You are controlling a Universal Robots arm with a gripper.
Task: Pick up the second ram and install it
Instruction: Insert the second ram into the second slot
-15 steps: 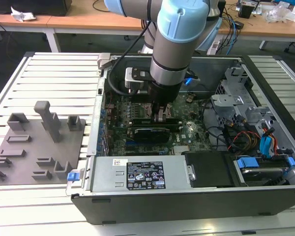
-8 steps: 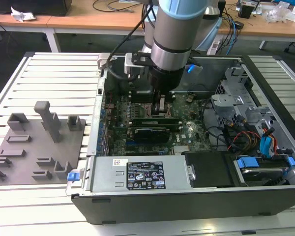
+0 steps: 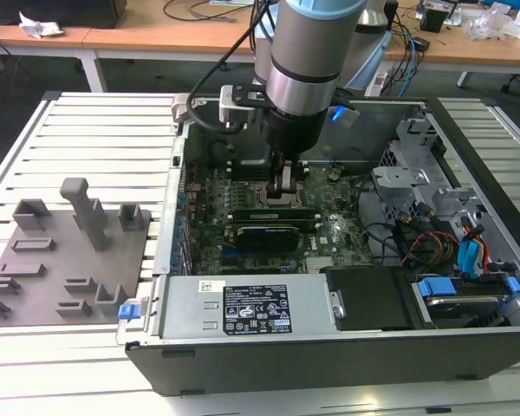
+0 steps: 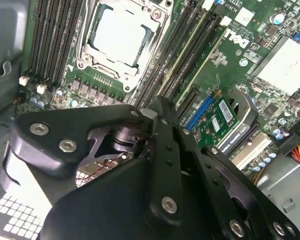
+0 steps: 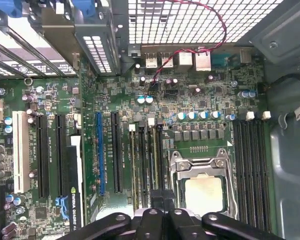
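My gripper [image 3: 284, 192] reaches down into the open computer case [image 3: 329, 347], onto the memory slots beside the CPU socket [image 5: 205, 190]. The second ram [image 5: 153, 160] is a thin green stick standing edge-on in a white-clipped slot, and it runs under my fingertips. In the first wrist view the gripper [image 5: 163, 200] has its two black fingers close together over that stick. In the second wrist view the ram [image 4: 192, 60] is a pale green strip ending at the finger. Another green stick [image 5: 134, 165] sits two slots away.
A black graphics card [image 3: 264, 236] lies just in front of the slots. The power supply [image 3: 243, 308] and the drive cage with its cables [image 3: 442, 217] crowd the case's near and right sides. A grey holder tray [image 3: 61, 251] stands on the slatted table at the exterior view's left.
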